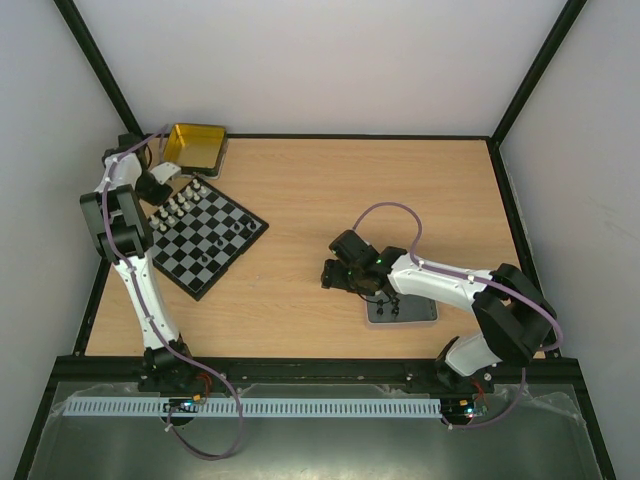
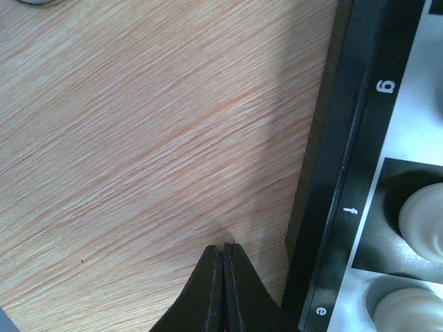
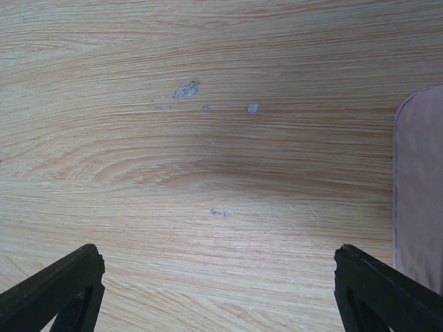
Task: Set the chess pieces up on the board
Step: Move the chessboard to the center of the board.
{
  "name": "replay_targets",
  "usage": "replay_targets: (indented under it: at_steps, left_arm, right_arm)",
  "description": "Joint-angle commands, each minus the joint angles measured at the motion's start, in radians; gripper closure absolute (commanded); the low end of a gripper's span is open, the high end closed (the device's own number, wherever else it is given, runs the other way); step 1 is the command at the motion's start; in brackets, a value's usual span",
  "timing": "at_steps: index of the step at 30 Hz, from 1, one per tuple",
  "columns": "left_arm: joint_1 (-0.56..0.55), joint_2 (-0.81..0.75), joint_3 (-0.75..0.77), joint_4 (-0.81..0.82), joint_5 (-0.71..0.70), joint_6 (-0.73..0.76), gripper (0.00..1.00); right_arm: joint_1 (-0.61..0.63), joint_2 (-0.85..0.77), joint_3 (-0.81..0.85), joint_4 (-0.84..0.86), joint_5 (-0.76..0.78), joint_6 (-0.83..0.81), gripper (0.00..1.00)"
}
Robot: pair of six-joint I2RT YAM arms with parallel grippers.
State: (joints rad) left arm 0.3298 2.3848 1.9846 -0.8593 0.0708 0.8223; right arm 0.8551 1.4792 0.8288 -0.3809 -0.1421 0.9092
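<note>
The board [image 1: 205,240] lies at the left of the table, turned like a diamond. Several white chess pieces [image 1: 182,205] stand along its far-left edge, and a few black ones [image 1: 240,232] stand further in. My left gripper [image 1: 160,195] is shut and empty. In the left wrist view it [image 2: 225,247] hovers over bare wood just beside the board's black rim [image 2: 346,173], with two white pieces [image 2: 423,218] at the right. My right gripper [image 1: 332,275] is open and empty, and in the right wrist view it [image 3: 216,252] is over bare wood.
A gold tin [image 1: 195,145] sits behind the board at the far left corner. A grey tray [image 1: 425,312] holding a few black pieces [image 1: 392,305] lies under my right arm. Its edge [image 3: 419,187] shows at the right of the right wrist view.
</note>
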Motion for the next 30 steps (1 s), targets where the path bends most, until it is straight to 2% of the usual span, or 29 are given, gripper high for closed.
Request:
replay_targets:
  at_steps: [1,12,22,30]
  left_arm:
    - [0.001,0.034,-0.033,-0.076,0.034,0.009,0.98]
    - [0.0,0.014,-0.065,-0.199,0.131,0.057,0.98]
    - [-0.013,-0.129,-0.286,-0.15,0.16,0.084,0.98]
    - [-0.059,-0.234,-0.475,-0.118,0.181,0.096,0.98]
  right_arm:
    - [0.0,-0.01,0.001,0.014,0.002,0.01,0.13]
    - [0.001,0.036,0.017,0.044,-0.009,0.017,0.13]
    - [0.0,0.099,0.065,0.058,-0.015,0.013,0.14]
    - [-0.001,0.072,0.076,0.027,0.042,0.007,0.13]
